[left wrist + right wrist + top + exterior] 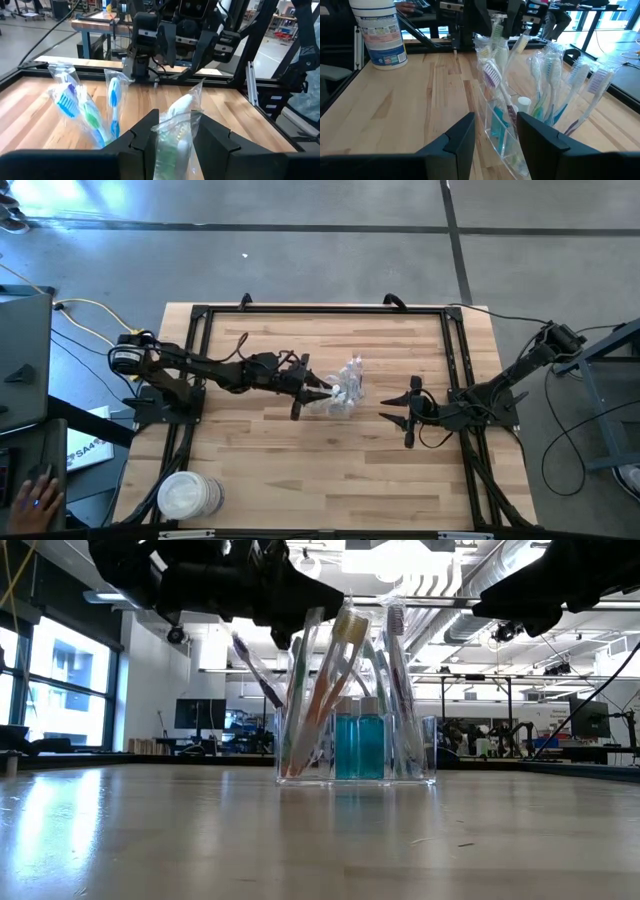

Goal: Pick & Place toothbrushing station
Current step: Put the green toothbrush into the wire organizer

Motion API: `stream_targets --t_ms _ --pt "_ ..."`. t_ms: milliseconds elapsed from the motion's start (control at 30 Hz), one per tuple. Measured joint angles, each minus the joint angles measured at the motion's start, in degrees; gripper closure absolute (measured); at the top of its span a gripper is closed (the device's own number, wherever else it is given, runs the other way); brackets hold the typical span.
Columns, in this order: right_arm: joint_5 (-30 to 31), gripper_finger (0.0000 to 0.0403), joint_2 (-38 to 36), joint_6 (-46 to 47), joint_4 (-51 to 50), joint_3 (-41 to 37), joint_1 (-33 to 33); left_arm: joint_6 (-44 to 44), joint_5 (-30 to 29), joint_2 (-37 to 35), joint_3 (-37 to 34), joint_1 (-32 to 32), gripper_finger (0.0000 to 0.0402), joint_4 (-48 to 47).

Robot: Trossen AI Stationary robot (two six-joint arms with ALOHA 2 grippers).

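A clear plastic container (345,390) (355,755) stands mid-table. It holds several wrapped toothbrushes (555,85) leaning against its rim, and two blue white-capped tubes (358,745). My left gripper (322,392) (175,125) reaches in from the table's left and is part open around one wrapped toothbrush (179,107) with a pale head. My right gripper (392,408) (495,120) hangs open just right of the container, touching nothing. My left gripper has the wrapped toothbrush's upper part (172,140), just below the head, between its two fingers, not yet gripping through the clear wrapper. The fingers come in about level from the table's left and lie across the brush. The brush stands tilted, its lower part reaching down toward the container (300,755).
A white wipes canister (190,495) (379,32) stands at the near left corner. A black frame rail (320,310) runs round the tabletop. A person's hand (35,500) shows off the table at the lower left. Bare wood lies in front of the container.
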Motion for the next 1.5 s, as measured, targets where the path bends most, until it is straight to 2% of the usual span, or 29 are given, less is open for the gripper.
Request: stream_targets --t_ms 533,767,1033,1367,1500 --pt "0.0 0.0265 0.0 0.0 -0.1 0.0 0.0 -0.1 -0.1 -1.6 0.0 0.0 0.029 0.6" --pt "0.0 0.0265 0.0 0.0 -0.1 0.0 0.0 -1.6 -0.2 -1.5 0.0 0.0 0.029 -3.1" --pt "0.0 0.0265 0.0 0.0 -0.1 0.0 0.0 -4.2 -0.1 -1.5 0.0 0.0 0.029 0.3" --pt "0.0 0.0265 0.0 0.0 -0.3 0.0 0.0 -4.5 1.6 -1.5 0.0 0.1 0.029 0.0" --pt "0.0 0.0265 0.0 0.0 -0.3 0.0 0.0 -4.4 1.7 -1.5 0.0 0.1 0.0273 0.0"
